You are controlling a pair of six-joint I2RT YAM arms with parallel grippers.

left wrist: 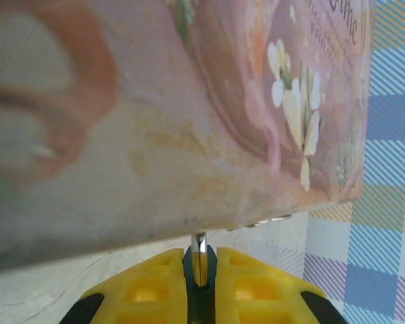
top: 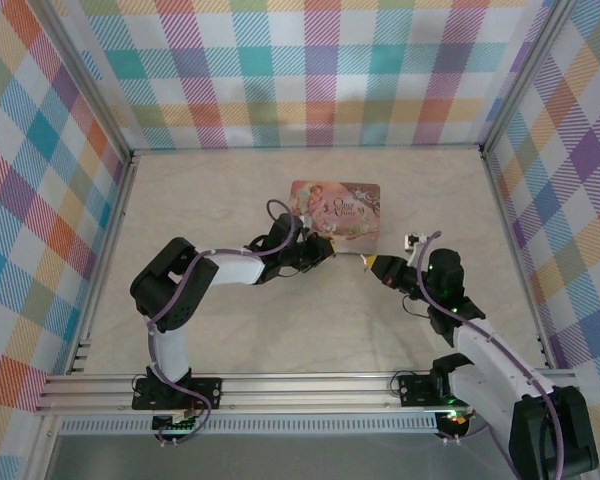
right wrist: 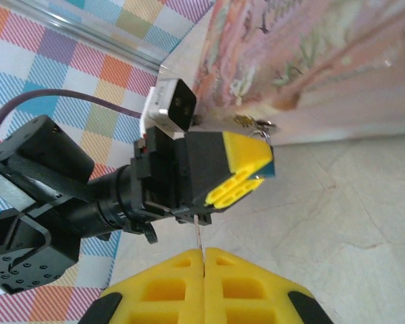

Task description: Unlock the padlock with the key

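Top view: left gripper [top: 325,250] sits at the near edge of the pink illustrated rectangular tin [top: 337,210], with the right gripper [top: 374,263] just beside it on the right, tips facing each other over the beige marbled tabletop [top: 230,200]; jaw gaps too small to read here. Left wrist view: left gripper [left wrist: 200,260] pinched nearly closed on a thin silvery metal piece, apparently the tiny dark padlock [left wrist: 199,244] edge-on, straight ahead of the tips and reaching the tin's [left wrist: 189,135] lower edge. Right wrist view: right gripper [right wrist: 204,260] clamped tight on the thin grey metal key [right wrist: 198,236], which sticks straight ahead to the left gripper's [right wrist: 263,165] underside; a blue patch shows at that gripper's tip.
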